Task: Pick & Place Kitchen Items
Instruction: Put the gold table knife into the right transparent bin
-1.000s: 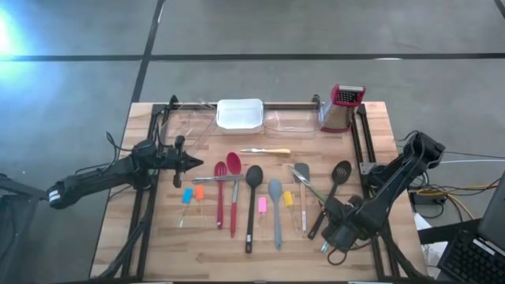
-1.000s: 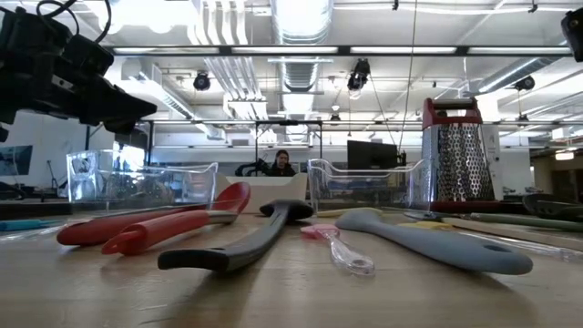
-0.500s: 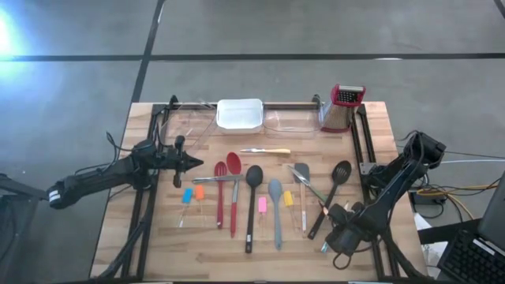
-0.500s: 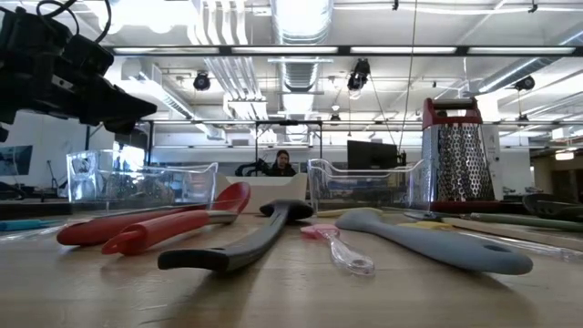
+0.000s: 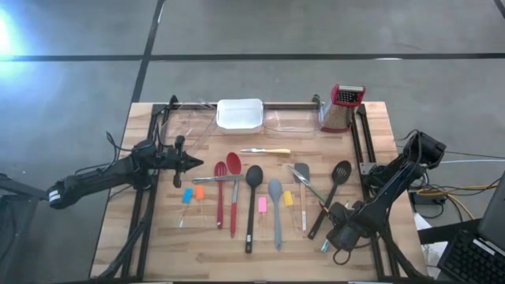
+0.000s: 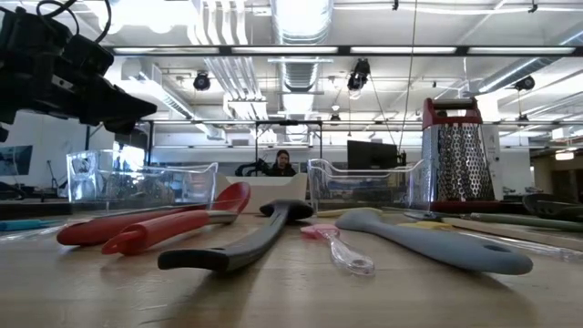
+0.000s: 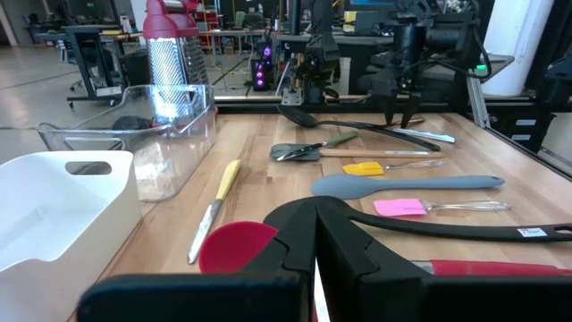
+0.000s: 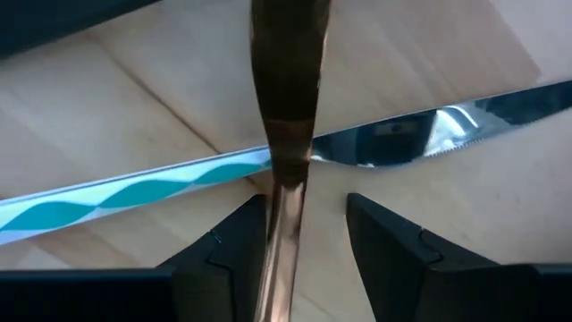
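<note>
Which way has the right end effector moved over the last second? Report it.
Yes, slightly: the right end effector has slid toward the table's near edge, farther from the grater in the high view.

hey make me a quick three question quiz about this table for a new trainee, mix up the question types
1. True or false: the white tray sits at the far edge of the table, to the left of the red-topped grater in the high view.
2. Multiple choice: the right gripper has its fingers on either side of
A. a slim copper-coloured handle lying across a knife with a teal-striped handle
B. the pink block
C. the grater
3. Fill in: the left gripper, hovering at the table's left side, has its fingers ____.

Key: 1 true; 2 A; 3 shut
</note>
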Robot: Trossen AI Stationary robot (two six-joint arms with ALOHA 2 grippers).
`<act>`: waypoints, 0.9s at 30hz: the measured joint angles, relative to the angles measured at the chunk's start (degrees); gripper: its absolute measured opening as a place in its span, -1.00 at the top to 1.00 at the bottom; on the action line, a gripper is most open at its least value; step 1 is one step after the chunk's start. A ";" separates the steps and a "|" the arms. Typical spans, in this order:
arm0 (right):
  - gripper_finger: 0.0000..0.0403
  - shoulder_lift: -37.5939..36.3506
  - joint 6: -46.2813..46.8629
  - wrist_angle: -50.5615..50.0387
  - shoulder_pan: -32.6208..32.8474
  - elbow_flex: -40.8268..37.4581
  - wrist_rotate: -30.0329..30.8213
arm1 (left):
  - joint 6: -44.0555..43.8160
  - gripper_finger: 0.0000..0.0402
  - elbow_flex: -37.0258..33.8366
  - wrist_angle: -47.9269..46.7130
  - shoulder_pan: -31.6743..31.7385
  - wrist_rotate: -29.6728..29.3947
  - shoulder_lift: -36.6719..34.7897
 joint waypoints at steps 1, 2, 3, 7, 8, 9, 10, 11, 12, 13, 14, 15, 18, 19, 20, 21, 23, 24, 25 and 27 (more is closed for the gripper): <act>0.29 -0.11 0.58 0.26 0.00 -0.32 -0.04 | 0.00 0.95 0.01 0.00 0.00 0.00 0.00; 0.31 -0.20 1.03 0.28 0.00 -0.54 -0.10 | 0.00 0.95 0.02 0.00 0.00 0.00 0.00; 0.35 -0.21 1.30 0.28 0.00 -0.57 -0.19 | 0.00 0.95 0.02 0.00 -0.01 0.00 0.00; 0.62 -0.17 0.92 -0.34 0.00 -0.14 -0.37 | 0.00 0.95 0.01 0.00 0.00 0.00 0.00; 0.70 -0.17 0.83 -0.15 0.00 0.07 -0.39 | 0.00 0.95 0.01 0.00 0.00 0.00 0.00; 0.79 -0.17 0.80 0.36 0.00 0.44 -0.38 | 0.00 0.95 0.00 -0.01 0.00 0.00 0.00; 0.85 -0.24 0.70 0.65 0.00 0.84 -0.38 | 0.00 0.95 0.02 -0.02 0.00 0.00 0.01; 0.87 -0.36 0.69 0.62 0.00 1.18 -0.39 | 0.00 0.95 0.00 -0.03 0.00 0.00 0.02; 0.87 -0.44 0.70 0.41 0.00 1.40 -0.39 | 0.00 0.95 0.02 -0.06 0.00 0.00 0.00; 0.87 -0.45 0.70 0.11 0.01 1.69 -0.39 | 0.00 0.95 0.00 -0.09 0.00 0.00 0.02; 0.87 -0.45 0.70 0.01 0.00 2.04 -0.39 | 0.00 0.95 0.02 -0.09 0.00 0.00 0.00; 0.87 -0.53 0.70 -0.09 0.00 2.53 -0.39 | 0.00 0.95 0.00 -0.09 0.00 0.00 0.00; 0.87 -1.40 0.47 -2.31 -0.02 4.21 -0.39 | 0.00 0.95 0.02 -0.09 0.00 0.00 0.00; 0.87 -1.75 0.06 -3.60 -0.20 4.94 -0.32 | 0.00 0.95 0.02 -0.09 0.00 0.00 0.00; 0.87 -2.15 -0.56 -5.16 -0.52 5.77 0.00 | 0.00 0.95 0.01 -0.09 0.00 0.00 0.00; 0.87 -2.64 -1.18 -7.03 -0.98 6.69 0.88 | 0.00 0.95 0.02 -0.09 0.00 0.00 0.00; 0.87 -3.97 -3.39 -10.46 -2.41 8.26 3.46 | 0.00 0.95 0.00 -0.11 -0.02 0.00 0.00; 0.87 -4.67 -4.99 -12.13 -3.46 8.95 5.02 | 0.00 0.95 0.01 -0.11 0.00 0.00 0.00; 0.87 -5.38 -6.95 -13.77 -4.76 9.63 6.40 | 0.00 0.95 0.00 -0.11 -0.02 0.00 0.00; 0.87 -7.00 -11.56 -17.48 -7.90 10.84 9.38 | 0.00 0.95 0.02 -0.11 0.00 0.00 0.00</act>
